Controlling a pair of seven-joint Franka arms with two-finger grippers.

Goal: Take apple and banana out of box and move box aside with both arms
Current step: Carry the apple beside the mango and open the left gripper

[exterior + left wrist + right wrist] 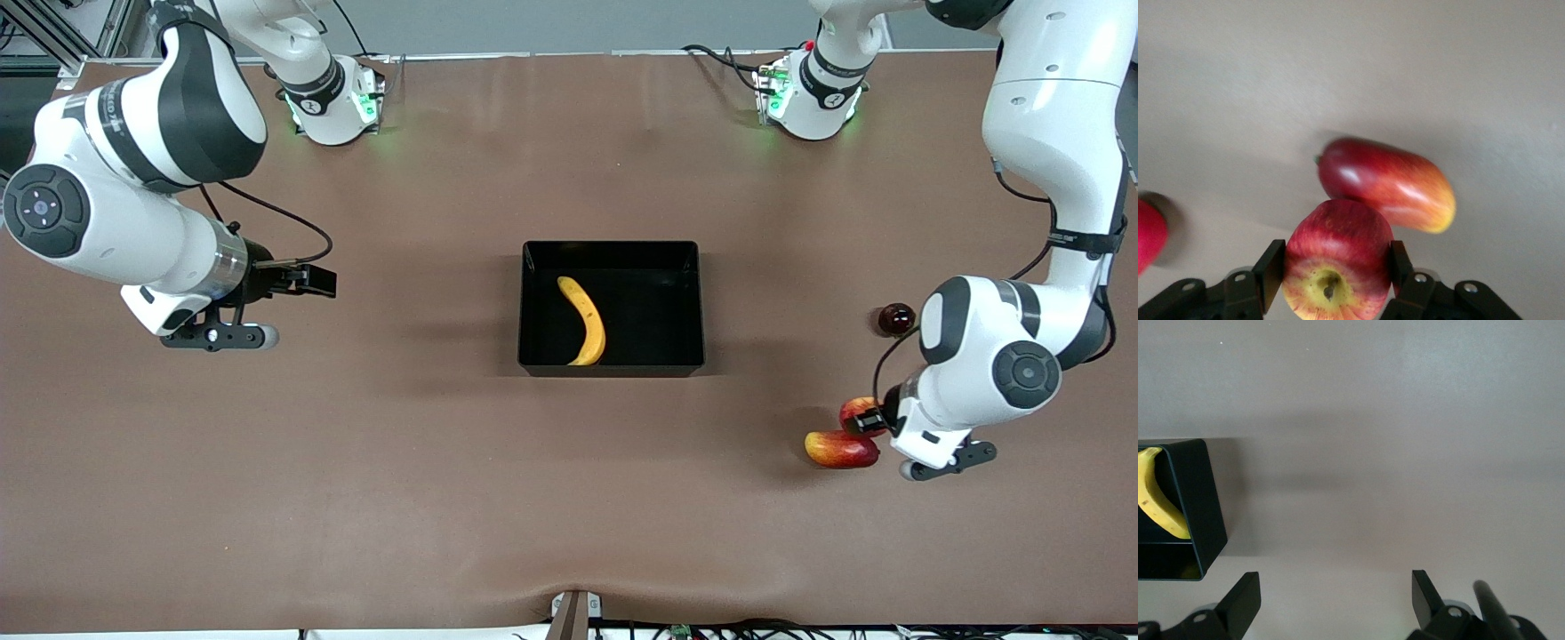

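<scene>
The black box (612, 252) sits mid-table with the yellow banana (585, 322) lying inside it; both also show in the right wrist view, the box (1201, 513) and the banana (1158, 503). My left gripper (1335, 263) is shut on the small red apple (1337, 257), one finger on each side, stem dimple facing the camera. In the front view the apple (856, 410) is low at the left arm's end of the table, half hidden under the left gripper (876, 424). My right gripper (1335, 587) is open and empty over bare table toward the right arm's end (233, 331).
An oval red-and-yellow mango-like fruit (840, 449) lies right beside the apple, nearer the front camera, and shows in the left wrist view (1388, 183). A dark red round fruit (895, 318) lies farther from the front camera, not in the left wrist view (1148, 233).
</scene>
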